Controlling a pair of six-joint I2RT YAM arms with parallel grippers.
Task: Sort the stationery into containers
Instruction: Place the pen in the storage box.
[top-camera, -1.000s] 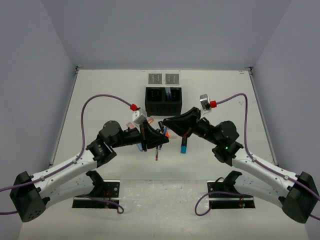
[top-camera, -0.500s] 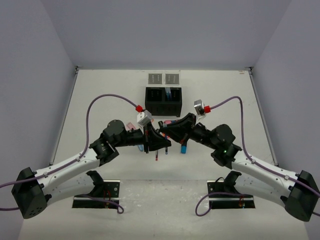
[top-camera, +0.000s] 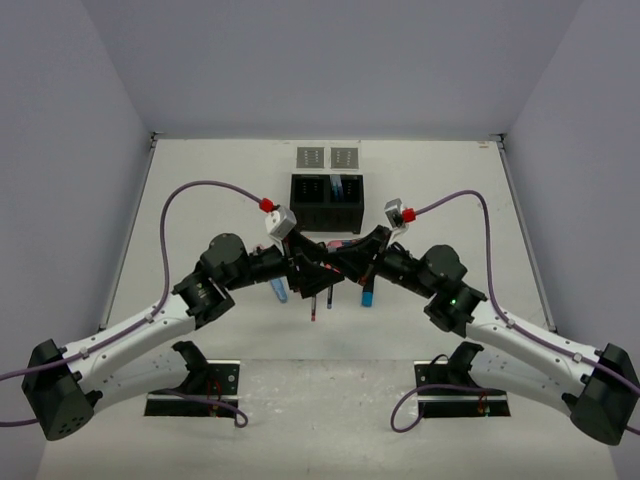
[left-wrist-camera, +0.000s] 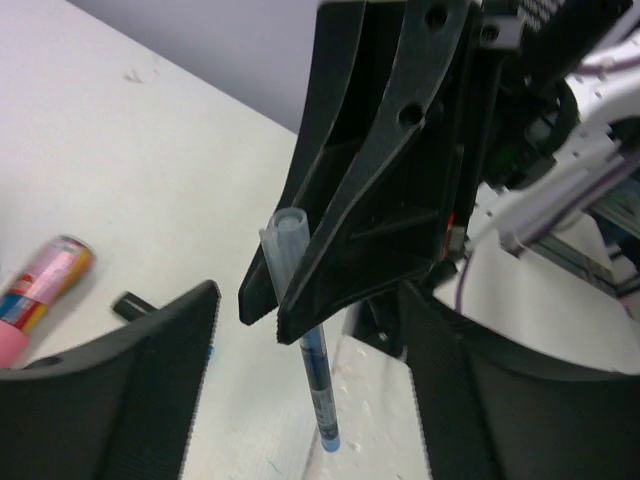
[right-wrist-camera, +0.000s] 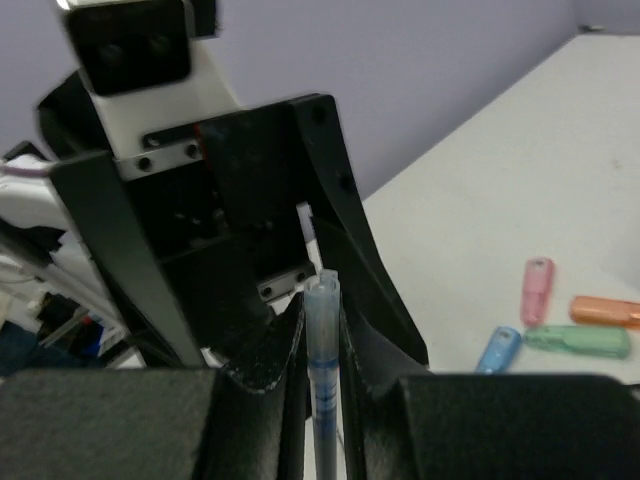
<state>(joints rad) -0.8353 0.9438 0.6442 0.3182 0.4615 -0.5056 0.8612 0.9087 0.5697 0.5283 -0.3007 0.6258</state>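
Holding the blue pen (left-wrist-camera: 316, 380) upright above the middle of the table (top-camera: 200, 200), the right gripper (right-wrist-camera: 322, 330) has its jaws clenched on the barrel just under the clear cap. The pen's tip points down and hangs free. The left gripper (left-wrist-camera: 308, 300) faces it from the left with its jaws released and set wide, one finger on either side of the pen and neither touching it. I read this as a hand-over between the two arms at the point where the pen's weight rests on the right gripper alone.

Other stationery lies loose on the table. A pink highlighter (right-wrist-camera: 537, 290), an orange one (right-wrist-camera: 605, 312), a green one (right-wrist-camera: 578, 341) and a blue one (right-wrist-camera: 497, 350) are grouped together, and a pink-gold tube (left-wrist-camera: 40, 290) lies apart from them. The black box (top-camera: 310, 222) stands beyond both grippers on the far side, with something blue already in its right compartment. The two grey trays (top-camera: 312, 157) sit just behind it.

The next move probably calls for the left arm to draw back to its own side without brushing the pen. The right arm would then carry the pen away to the box and centre it over a compartment before letting go. With such a narrow pinch high on the barrel, the pen could swing or slip, so a slow, level carry seems wise.
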